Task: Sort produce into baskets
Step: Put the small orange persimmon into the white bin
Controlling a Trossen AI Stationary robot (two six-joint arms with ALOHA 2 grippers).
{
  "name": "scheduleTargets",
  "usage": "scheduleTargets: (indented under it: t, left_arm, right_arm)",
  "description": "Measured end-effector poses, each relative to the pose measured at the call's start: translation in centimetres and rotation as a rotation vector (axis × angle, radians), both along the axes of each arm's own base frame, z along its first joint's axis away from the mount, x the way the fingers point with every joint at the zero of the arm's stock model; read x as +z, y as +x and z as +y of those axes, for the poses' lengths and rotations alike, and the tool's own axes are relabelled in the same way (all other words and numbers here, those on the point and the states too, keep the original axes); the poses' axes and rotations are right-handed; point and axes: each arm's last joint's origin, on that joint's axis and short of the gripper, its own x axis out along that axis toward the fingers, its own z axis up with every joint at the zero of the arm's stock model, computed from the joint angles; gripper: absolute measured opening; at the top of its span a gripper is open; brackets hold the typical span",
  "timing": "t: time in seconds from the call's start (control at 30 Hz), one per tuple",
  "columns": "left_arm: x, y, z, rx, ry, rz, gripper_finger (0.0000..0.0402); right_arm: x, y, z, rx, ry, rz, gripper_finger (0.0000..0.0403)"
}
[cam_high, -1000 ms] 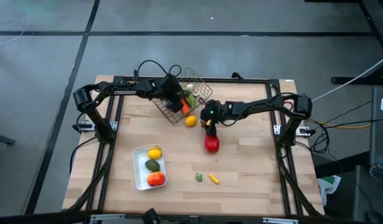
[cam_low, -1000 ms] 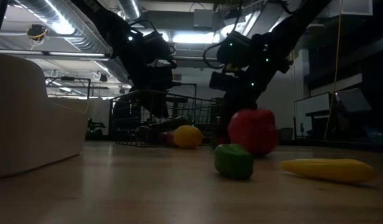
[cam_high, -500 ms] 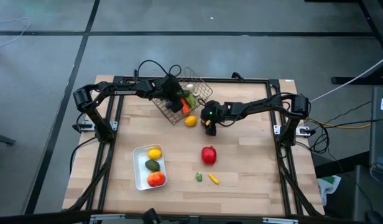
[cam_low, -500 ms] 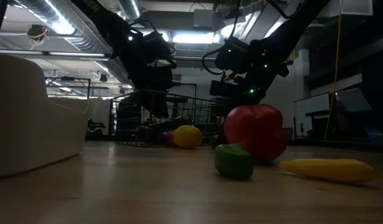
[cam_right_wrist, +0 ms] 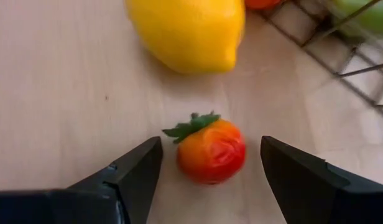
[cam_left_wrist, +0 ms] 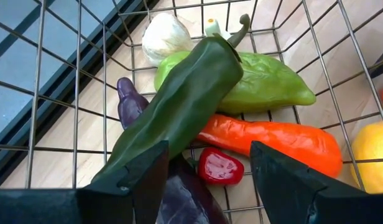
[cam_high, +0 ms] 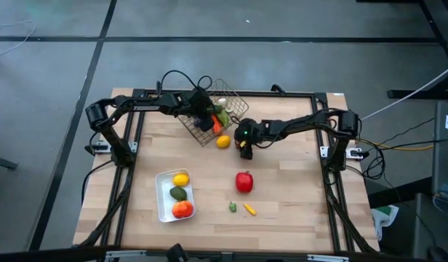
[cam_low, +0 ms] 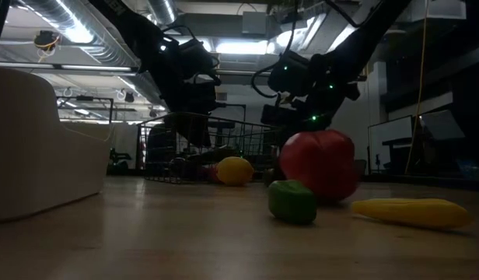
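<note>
Right gripper (cam_right_wrist: 207, 177) hung spread wide, empty, over small orange tomato (cam_right_wrist: 211, 151) beside lemon (cam_right_wrist: 186, 32); next, I judged: descend, close. Left gripper (cam_left_wrist: 207, 180) open, empty, inside wire basket (cam_left_wrist: 55, 74).

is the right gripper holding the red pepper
No, the red pepper sits alone on the table, while the right gripper is open up near the lemon.

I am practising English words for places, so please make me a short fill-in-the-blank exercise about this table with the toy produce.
1. The white tray holds ____ pieces of produce.
2. The open left gripper is inside the wire ____.
3. Between the open right gripper's fingers lies a small orange ____.
4. The red pepper rests on the bare ____.

Missing words: three; basket; tomato; table
</note>
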Motion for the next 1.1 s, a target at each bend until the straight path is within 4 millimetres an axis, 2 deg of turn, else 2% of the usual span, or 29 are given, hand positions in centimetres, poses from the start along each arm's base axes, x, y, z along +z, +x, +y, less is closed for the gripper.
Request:
scheduleTargets:
  t: [0.13,0.4,0.57,0.7,0.87,1.1]
  left_arm:
    - [0.0,0.0,0.0,-0.001,0.001,-0.001,0.0221]
    - [0.0,0.0,0.0,-0.001,0.001,0.000,0.0221]
    - [0.1,0.0,0.0,-0.018,0.016,-0.001,0.0221]
    - [0.4,0.0,0.0,-0.021,0.021,-0.007,0.0221]
    - [1.8,-0.4,-0.2,-0.043,0.059,-0.035,0.0221]
    - [5.4,-1.7,-1.1,-0.041,0.112,-0.125,0.0221]
  right_arm:
    - [0.0,0.1,0.0,0.003,0.002,-0.011,0.0261]
    - [0.1,0.1,0.0,0.006,0.005,-0.009,0.0175]
    - [1.0,0.1,0.0,0.004,0.000,-0.016,0.0136]
    - [2.2,0.4,0.0,0.008,0.012,0.013,0.0133]
    - [4.0,1.3,0.4,0.069,0.095,0.016,0.0147]
    - [7.0,3.4,3.3,0.185,0.114,-0.055,0.0148]
